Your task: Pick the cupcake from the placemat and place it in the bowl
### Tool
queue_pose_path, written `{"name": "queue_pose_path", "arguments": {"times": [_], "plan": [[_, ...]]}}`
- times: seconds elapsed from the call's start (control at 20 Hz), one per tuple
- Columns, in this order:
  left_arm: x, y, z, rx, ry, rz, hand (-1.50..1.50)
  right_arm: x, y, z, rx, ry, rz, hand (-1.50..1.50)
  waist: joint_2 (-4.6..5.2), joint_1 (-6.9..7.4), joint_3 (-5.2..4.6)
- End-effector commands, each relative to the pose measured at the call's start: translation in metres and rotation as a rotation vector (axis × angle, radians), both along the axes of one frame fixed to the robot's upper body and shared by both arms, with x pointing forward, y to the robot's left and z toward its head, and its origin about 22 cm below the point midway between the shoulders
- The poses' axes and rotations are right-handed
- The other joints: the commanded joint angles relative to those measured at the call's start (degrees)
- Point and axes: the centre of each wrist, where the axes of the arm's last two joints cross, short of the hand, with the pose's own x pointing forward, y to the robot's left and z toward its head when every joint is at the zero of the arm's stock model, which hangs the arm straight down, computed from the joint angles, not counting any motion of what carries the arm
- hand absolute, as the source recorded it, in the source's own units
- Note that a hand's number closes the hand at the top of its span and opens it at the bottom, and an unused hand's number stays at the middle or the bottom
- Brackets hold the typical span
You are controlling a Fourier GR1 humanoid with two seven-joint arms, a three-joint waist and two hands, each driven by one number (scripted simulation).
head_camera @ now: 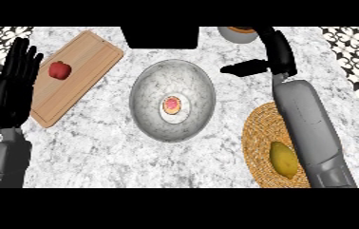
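Bare counter (105, 142) between cutting board (77, 76), bowl (151, 123) and woven placemat (258, 142).

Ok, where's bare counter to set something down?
Bare marble lies between the cutting board and bowl, and below the bowl toward the near edge. Crowded on the right: placemat, lemon and right hand. Left hand rests at the left edge.

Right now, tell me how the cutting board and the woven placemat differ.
The cutting board is rectangular, smooth pale wood, lying at an angle on the left; the woven placemat is round, coarse and darker gold, on the right. The board carries a red apple; the placemat carries a yellow lemon and is partly hidden by the right forearm. Both lie flat on the marble counter, each holding one fruit.
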Motion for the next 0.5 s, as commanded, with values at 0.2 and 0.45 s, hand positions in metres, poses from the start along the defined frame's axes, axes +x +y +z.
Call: {"name": "queue_pose_path", "arguments": {"times": [0.2, 0.45], "plan": [[-0.002, -0.004, 0.005, -0.004, -0.014, -0.019, 0.00, -0.003, -0.133, -0.006, 0.110, -0.047, -0.037, -1.50, 0.36, 0.56, 0.05], [0.012, -0.002, -0.004, -0.001, 0.003, -0.013, 0.00, -0.004, -0.173, -0.007, 0.103, -0.016, -0.024, -1.50, 0.54, 0.75, 0.04]]}}
